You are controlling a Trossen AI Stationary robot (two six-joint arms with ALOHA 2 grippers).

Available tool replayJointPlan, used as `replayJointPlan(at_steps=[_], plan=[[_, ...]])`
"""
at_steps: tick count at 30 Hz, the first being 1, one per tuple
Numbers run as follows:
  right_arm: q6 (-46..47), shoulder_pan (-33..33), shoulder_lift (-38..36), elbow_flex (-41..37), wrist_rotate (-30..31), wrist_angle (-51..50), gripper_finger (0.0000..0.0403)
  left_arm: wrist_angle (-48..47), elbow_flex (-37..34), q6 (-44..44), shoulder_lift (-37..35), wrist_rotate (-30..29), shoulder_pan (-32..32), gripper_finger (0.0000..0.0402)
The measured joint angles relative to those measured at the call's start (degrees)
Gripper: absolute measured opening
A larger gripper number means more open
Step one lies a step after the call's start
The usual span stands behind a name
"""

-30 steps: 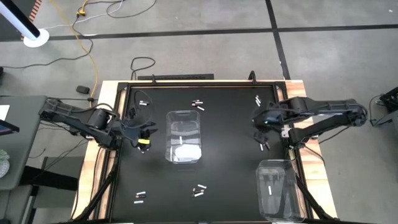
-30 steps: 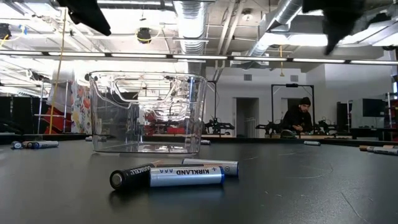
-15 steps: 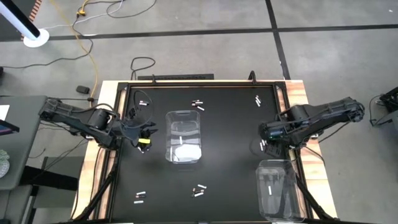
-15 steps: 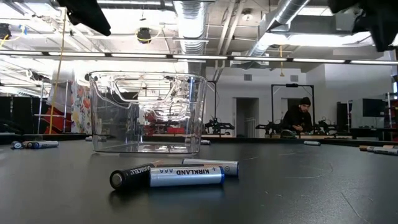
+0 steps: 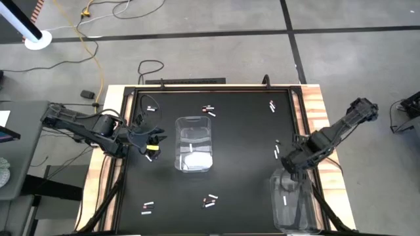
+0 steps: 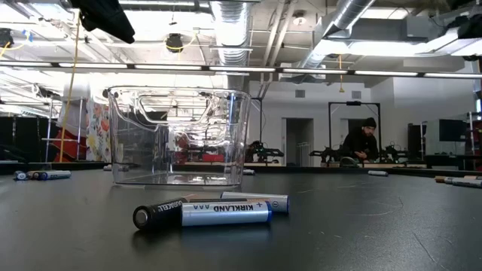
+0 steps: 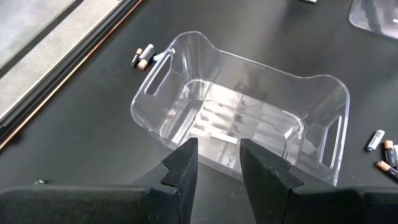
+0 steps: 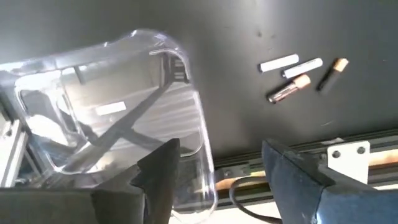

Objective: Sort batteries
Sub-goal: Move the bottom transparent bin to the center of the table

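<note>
Right gripper [image 5: 289,172]: fingers spread, empty, above the corner bin [image 8: 186,124].
Left gripper [image 7: 216,163]: fingers partly apart, empty, facing the centre bin [image 7: 323,93].
Batteries [image 8: 298,71]: scattered just beyond the right gripper.
Risk: descending fingers nudge the corner bin or roll batteries away.

Clear glossy plastic bin [image 7: 249,118], matt table [image 7: 87,118]

"KIRKLAND" on silver battery [image 6: 226,213], "AAA" beside it

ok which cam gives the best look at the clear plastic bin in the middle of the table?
Left wrist view: the clear plastic bin fills the frame, showing rim, handles and floor. High view shows it small from above; low view shows only its side. Right wrist view shows a different bin.
</note>
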Motion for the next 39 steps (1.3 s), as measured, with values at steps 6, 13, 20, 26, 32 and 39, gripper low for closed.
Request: replayJointPlan(at_steps=[6,13,20,26,32,39], plan=[[2.2,4.0,0.0,-4.2,-0.4,6.0,0.0238,0.0,0.0,-0.1,0.0,-0.4,0.0,0.0116],[2.7,4.9,0.0,-9.8,-0.4,10.9,0.0232,0.0,0.0,-0.9,0.0,-0.4,0.0,0.0116],[2.9,4.8,0.0,-16.3,-0.9,17.9,0.0232,0.0,0.0,-1.7,0.0,-0.4,0.0,0.0116],[2.9,4.8,0.0,-21.0,-3.4,21.1,0.0231,0.0,0.0,-1.7,0.0,-0.4,0.0,0.0116],[2.7,4.9,0.0,-23.5,-3.7,24.2,0.0191,0.0,0.0,-1.7,0.0,-0.4,0.0,0.0116],[2.6,4.9,0.0,-26.1,-5.7,25.3,0.0087,0.0,0.0,-1.7,0.0,-0.4,0.0,0.0116]])
